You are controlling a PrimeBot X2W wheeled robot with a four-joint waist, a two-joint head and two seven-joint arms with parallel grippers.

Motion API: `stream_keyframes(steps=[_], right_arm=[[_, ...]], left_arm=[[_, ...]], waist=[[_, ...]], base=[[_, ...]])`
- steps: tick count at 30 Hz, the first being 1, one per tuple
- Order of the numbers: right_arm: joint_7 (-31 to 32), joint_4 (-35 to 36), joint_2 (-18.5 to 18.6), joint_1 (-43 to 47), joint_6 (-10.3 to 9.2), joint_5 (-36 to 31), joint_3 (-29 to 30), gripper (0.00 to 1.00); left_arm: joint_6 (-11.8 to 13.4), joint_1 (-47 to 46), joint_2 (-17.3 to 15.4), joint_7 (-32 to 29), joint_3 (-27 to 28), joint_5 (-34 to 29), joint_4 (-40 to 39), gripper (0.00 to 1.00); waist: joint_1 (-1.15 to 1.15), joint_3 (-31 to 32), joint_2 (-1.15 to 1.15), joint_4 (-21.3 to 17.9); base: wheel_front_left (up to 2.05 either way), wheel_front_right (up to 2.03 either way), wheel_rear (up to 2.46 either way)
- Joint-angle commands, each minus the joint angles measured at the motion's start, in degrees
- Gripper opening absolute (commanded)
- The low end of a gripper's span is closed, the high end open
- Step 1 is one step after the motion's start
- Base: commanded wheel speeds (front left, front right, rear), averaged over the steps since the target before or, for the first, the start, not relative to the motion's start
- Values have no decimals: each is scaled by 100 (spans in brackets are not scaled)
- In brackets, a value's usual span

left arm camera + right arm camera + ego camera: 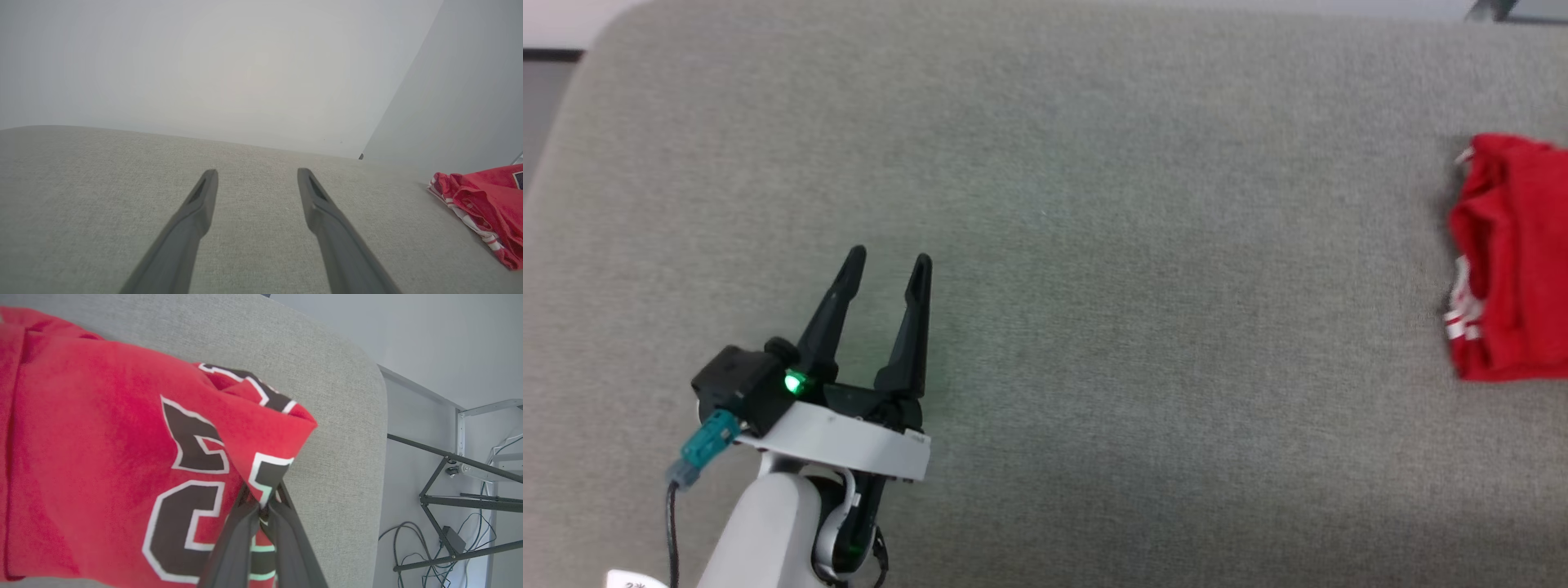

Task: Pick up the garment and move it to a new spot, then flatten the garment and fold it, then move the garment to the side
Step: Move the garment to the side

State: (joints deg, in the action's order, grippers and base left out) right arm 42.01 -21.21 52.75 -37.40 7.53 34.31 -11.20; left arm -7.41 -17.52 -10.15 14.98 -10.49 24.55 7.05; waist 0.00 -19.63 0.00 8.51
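Red jersey shirt with black numerals [1511,261] lies well right of the spread, empty left pincer [886,261]; right pincer [261,506] clamps its corner.

Left end effector [889,256] spread wide, right end effector [262,505] clamped tight.

The garment [1511,261] lies on the padded surface [1135,204] at its far right in the head view, well apart from the left gripper [889,258] over the lower left area. In the right wrist view, the right gripper [261,504] pinches a raised fold of the garment near the surface's rounded edge. Beyond that edge are a metal frame [441,498] and cables [408,547].
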Motion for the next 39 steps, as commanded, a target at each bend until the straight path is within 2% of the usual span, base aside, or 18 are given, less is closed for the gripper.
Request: stream_keyframes(steps=[1, 15, 26, 29, 30, 31, 32, 39], right_arm=[[-101, -45, 152, -117, -9, -85, -43, 0], [-748, -664, 1042, -578, -10, -1002, -266, 0], [-1070, -1308, 580, -852, -10, -1535, 188, 2], [-1043, -1459, 316, -843, -9, -1609, 308, 38], [-1035, -1502, 274, -823, -9, -1646, 354, 54], [-1024, -1552, 223, -796, -10, -1641, 408, 82], [-1041, -1600, 162, -772, -9, -1668, 467, 100], [-1206, -1652, -166, -704, -9, -1949, 739, 100]], left_arm=[[-16, -75, 9, 16, -6, -62, -39, 100], [-16, -310, -30, 16, -93, -88, -165, 100], [-16, -369, -88, 15, -119, -72, -139, 100], [-16, -369, -112, 15, -128, -62, -101, 100], [-16, -372, -117, 16, -139, -54, -84, 100], [-16, -373, -125, 16, -150, -46, -68, 100], [-16, -372, -132, 16, -157, -42, -53, 100], [-16, -268, -195, 16, -121, -7, 52, 100]], waist=[[0, -224, 0, -158], [0, -621, 0, -260], [0, -713, 0, -245], [0, -682, 0, -247], [0, -661, 0, -245], [0, -635, 0, -242], [0, -606, 0, -238], [0, -332, 0, -293]], base=[[0, 0, 0], [0, 0, 0], [0, 0, 0], [0, 0, 0], [0, 0, 0], [0, 0, 0], [0, 0, 0], [0, 0, 0]])
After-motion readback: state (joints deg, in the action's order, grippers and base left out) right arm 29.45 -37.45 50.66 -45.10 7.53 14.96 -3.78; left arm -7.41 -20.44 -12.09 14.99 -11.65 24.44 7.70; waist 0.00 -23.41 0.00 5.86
